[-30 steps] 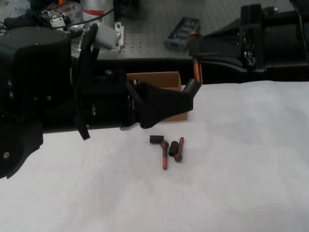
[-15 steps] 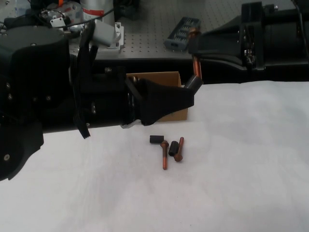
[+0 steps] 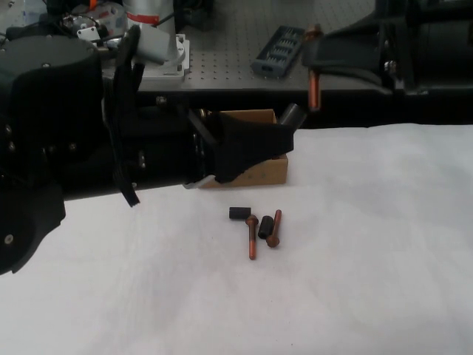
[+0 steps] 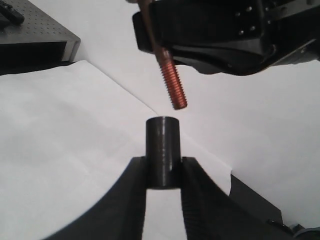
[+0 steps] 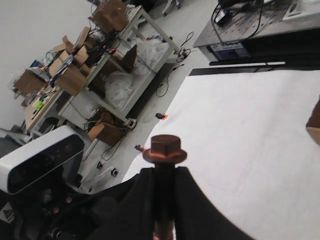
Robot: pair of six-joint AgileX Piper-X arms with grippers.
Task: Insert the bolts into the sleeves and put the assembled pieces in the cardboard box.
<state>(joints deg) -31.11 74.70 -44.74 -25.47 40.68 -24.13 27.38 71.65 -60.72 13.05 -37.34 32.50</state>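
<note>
Lying loose: a left loose bolt [image 3: 251, 238] and a right loose bolt [image 3: 276, 225], both copper-coloured, near the middle of the white cloth [image 3: 369, 281]. One loose sleeve [image 3: 239, 213] sits just far-left of them, and a second loose sleeve [image 3: 265, 226] lies between the two bolts.
Cardboard box [image 3: 255, 117]: at the far edge of the cloth, beyond the loose pieces and open at the top.
In the way: the bulky left arm [image 3: 66, 140] reaches across from the left, and its wrist and fingers cover the box's left side and much of its front.
Background: a perforated table [image 3: 236, 37] beyond the cloth carries a ribbed block [image 3: 281, 48].
Left gripper [image 4: 164, 172]: its fingers are clamped on the lower part of a black held sleeve [image 4: 163, 145]. The sleeve's open mouth is raised over the box's far-right corner.
Right gripper [image 5: 164, 185]: it comes in from the far right, its fingers closed round the shank of a held bolt [image 5: 165, 150]. The hexagonal head stands proud above them.
Bolt and sleeve: the threaded tip hangs just above the sleeve's mouth. It is tilted, slightly to the right of the mouth, and apart from it.
</note>
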